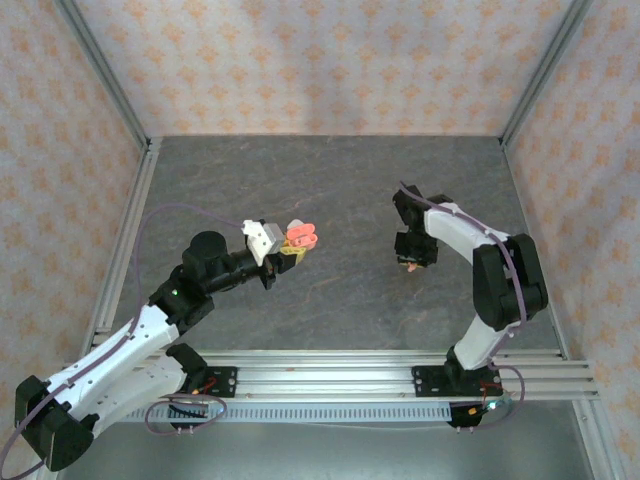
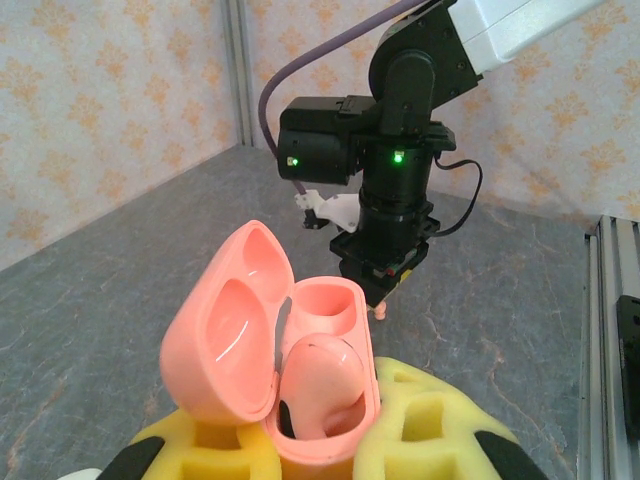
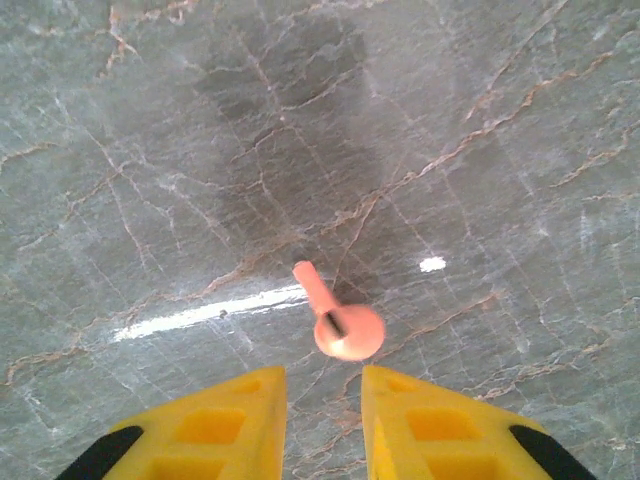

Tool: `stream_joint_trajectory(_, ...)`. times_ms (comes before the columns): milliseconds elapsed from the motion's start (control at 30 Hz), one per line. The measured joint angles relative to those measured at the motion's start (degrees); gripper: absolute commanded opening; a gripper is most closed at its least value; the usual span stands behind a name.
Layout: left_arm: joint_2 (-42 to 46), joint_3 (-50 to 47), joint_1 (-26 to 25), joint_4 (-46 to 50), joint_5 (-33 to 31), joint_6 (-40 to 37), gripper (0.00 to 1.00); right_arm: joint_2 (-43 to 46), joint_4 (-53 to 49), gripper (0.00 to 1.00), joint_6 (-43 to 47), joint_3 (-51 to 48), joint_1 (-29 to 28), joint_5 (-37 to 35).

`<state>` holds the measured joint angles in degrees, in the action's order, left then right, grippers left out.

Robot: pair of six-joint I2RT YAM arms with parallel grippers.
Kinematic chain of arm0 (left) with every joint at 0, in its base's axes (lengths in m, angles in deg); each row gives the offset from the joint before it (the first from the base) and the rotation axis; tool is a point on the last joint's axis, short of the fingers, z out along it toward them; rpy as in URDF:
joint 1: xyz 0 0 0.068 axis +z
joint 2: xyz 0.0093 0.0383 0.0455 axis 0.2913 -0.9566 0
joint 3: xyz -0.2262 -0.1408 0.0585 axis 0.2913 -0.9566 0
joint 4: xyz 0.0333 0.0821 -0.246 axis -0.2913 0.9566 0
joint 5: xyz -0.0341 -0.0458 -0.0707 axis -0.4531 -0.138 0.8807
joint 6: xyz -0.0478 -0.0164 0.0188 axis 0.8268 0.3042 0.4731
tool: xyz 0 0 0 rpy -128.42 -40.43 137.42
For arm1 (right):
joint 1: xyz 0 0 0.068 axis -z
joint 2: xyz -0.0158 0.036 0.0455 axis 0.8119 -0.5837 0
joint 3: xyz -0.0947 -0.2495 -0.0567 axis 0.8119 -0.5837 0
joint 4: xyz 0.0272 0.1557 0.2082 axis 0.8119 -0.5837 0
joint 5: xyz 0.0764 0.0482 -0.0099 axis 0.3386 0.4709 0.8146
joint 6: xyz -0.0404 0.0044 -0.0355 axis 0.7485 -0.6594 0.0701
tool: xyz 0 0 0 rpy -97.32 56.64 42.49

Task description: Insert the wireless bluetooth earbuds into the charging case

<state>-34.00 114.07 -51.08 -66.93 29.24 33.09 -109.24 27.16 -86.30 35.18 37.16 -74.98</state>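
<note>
Open coral charging case point(image 2: 330, 305) clamped in left gripper point(image 2: 318, 442), one coral earbud point(image 2: 325, 385) seated inside. Second coral earbud point(image 3: 345, 330) at narrowly parted tips of right gripper point(image 3: 323, 400); cannot tell whether pinched.

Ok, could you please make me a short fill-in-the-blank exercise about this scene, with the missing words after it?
1. The left gripper holds the charging case with its lid ____.
2. One earbud already sits ____ the case.
3. The fingers of the right gripper are ____ in colour.
4. Just beyond them shows a second earbud, coloured ____.

Missing words: open; inside; yellow; pink.
</note>
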Motion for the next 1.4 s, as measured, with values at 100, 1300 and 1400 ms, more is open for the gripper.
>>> stream_joint_trajectory(100, 0.02, 0.0, 0.0, 0.0, 0.0, -0.02, 0.0, -0.04, 0.26, 0.24, -0.07, 0.0, 1.01, 0.9)
stream_joint_trajectory(1300, -1.4, 0.0, 0.0, 1.27, -0.22, -1.07, 0.0, -7.87, 3.26, 0.18, 5.2, 6.49, 5.31, 3.91)
stream_joint_trajectory(1400, -1.57, 0.0, 0.0, 1.27, -0.2, -1.07, 0.0, -11.06, 3.39, 0.17, 6.1, 8.09, 5.29, 3.98)
